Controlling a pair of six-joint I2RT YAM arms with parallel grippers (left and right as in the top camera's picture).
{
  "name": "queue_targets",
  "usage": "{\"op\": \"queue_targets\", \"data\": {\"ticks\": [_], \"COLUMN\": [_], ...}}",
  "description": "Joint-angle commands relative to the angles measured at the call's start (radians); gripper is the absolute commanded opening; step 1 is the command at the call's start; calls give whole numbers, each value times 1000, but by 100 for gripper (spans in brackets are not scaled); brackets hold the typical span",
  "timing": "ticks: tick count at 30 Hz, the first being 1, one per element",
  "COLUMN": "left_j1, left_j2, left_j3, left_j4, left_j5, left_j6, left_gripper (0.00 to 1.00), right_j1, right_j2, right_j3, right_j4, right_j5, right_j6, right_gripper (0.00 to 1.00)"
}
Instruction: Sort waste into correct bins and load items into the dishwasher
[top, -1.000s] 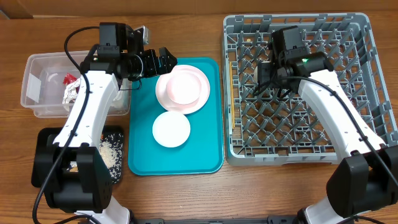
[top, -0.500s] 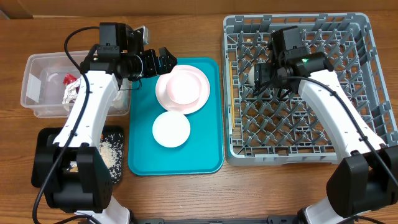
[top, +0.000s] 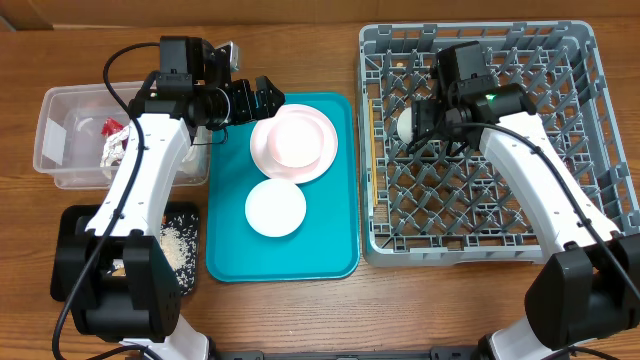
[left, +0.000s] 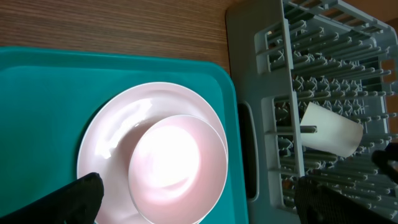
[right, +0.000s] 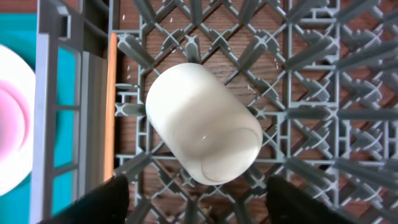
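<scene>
A small white cup (right: 202, 130) lies on its side among the pegs of the grey dishwasher rack (top: 480, 252), near its left wall. My right gripper (right: 199, 202) stands open just behind the cup, fingers clear of it on both sides. The cup (top: 405, 124) shows left of that gripper (top: 420, 126) from overhead. My left gripper (top: 268, 97) hangs open over the left rim of the wide plate (left: 99, 143), which carries a bowl (left: 177, 168). A second white bowl (top: 275, 208) sits nearer on the teal tray (top: 230, 250).
A clear tub (top: 60, 140) at the far left holds a red wrapper (top: 110, 127) and white napkins (top: 115, 152). In front of it, a black tray (top: 75, 225) carries pale grains (top: 178, 245). Wooden table surrounds everything.
The right gripper has stayed near the cup, more of which now shows at the rack's left side. The left arm and the dishes on the teal tray have not moved.
</scene>
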Motion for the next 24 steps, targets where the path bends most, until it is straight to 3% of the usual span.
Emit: {"op": "queue_targets", "data": {"ticks": [1, 3, 12, 20, 24], "left_j1": [-7, -6, -7, -7, -7], "left_j2": [9, 9, 9, 9, 9], "left_j3": [19, 19, 19, 19, 19], "left_j4": [2, 2, 2, 2, 2], "left_j5": [-6, -6, -6, -6, -6], "left_j6": [19, 19, 19, 19, 19], "left_gripper": [100, 100, 100, 100, 100], "right_j1": [0, 0, 0, 0, 0], "right_j2": [11, 25, 82, 82, 82], "right_j3": [-4, -4, -4, -4, -4], "right_j4": [2, 0, 51, 103, 105], "right_j5": [4, 4, -2, -219, -237], "right_j6": [-4, 0, -1, -2, -2], "right_gripper": [41, 37, 38, 38, 38]}}
